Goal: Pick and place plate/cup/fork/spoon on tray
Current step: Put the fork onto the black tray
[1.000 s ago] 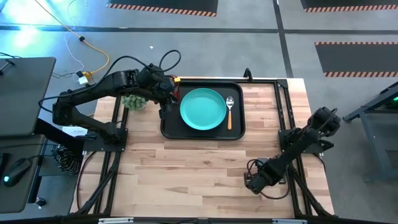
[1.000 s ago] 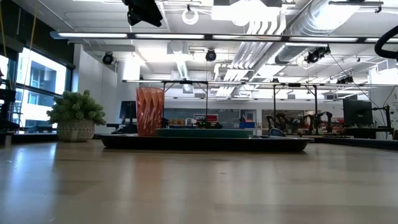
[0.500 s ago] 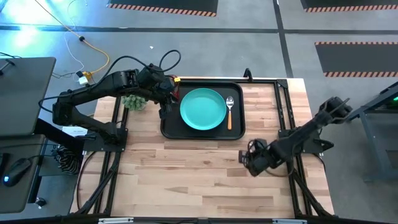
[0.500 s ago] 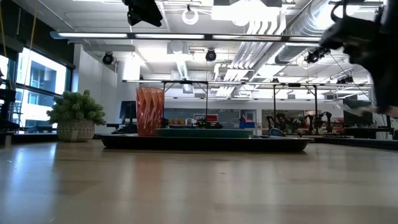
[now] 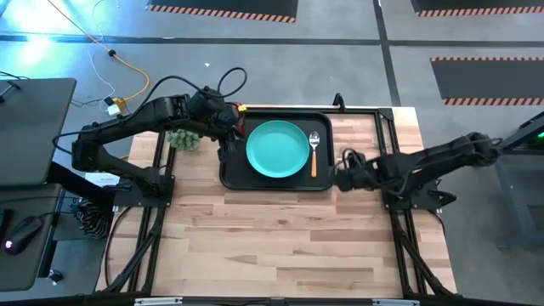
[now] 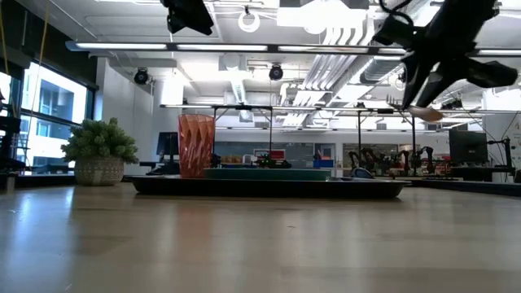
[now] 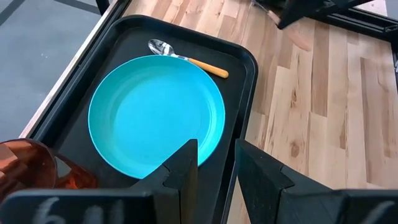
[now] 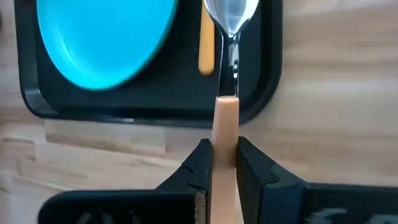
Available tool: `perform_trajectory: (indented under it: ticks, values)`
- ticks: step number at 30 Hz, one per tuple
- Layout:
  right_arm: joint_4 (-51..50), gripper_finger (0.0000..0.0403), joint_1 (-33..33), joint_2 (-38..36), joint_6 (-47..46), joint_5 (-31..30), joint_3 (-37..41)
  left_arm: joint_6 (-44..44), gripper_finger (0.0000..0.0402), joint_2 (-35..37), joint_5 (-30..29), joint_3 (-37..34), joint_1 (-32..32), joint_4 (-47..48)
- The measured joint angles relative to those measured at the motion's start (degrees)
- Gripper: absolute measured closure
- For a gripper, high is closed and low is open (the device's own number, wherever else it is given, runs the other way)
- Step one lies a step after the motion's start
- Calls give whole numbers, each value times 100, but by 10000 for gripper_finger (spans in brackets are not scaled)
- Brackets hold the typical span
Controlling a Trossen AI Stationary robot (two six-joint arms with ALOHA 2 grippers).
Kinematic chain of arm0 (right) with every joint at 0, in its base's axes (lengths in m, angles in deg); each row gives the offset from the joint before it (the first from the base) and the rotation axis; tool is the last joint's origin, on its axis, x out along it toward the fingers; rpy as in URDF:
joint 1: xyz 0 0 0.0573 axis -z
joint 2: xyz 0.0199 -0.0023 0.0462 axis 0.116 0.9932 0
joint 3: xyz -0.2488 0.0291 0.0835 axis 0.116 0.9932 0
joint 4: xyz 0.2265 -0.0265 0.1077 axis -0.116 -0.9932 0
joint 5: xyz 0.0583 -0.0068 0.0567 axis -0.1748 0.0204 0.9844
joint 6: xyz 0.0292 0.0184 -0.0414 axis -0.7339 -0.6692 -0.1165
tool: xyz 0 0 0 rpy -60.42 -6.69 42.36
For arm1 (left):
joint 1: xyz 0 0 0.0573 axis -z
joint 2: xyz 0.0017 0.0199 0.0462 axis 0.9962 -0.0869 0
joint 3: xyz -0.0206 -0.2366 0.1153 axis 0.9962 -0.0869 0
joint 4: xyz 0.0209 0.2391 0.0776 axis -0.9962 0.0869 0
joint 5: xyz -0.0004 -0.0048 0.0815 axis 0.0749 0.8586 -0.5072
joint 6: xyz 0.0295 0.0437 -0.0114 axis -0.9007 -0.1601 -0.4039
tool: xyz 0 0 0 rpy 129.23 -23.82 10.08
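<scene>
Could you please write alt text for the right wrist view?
The right claw grips the salmon-orange handle of a silver utensil, held above the right end of the black rectangular tray. On the tray lie a round teal plate and an orange-tan spoon handle.

Teal plate (image 5: 277, 150) flat in the middle of black tray (image 5: 277, 179), red-brown cup (image 6: 195, 145) upright at one end, orange-handled spoon (image 5: 314, 151) at the other, salmon-handled fork (image 8: 226, 124) raised just outside the rim.

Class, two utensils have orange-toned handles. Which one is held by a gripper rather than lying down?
The fork, its salmon handle clamped in the right gripper; the spoon lies on the tray beside the plate.
</scene>
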Motion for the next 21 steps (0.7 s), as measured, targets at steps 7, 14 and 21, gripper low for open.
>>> perform_trajectory:
  ticks: [7,14,21]
  values:
    - [97,382,1272,-258,1338,142,0,83,302,0,-87,0,-196,-43]
    - [944,382,2439,-246,2549,142,0,243,302,0,-416,0,-479,-43]
    - [1703,382,3382,-246,3816,530,-2,406,302,0,-818,0,-797,-47]
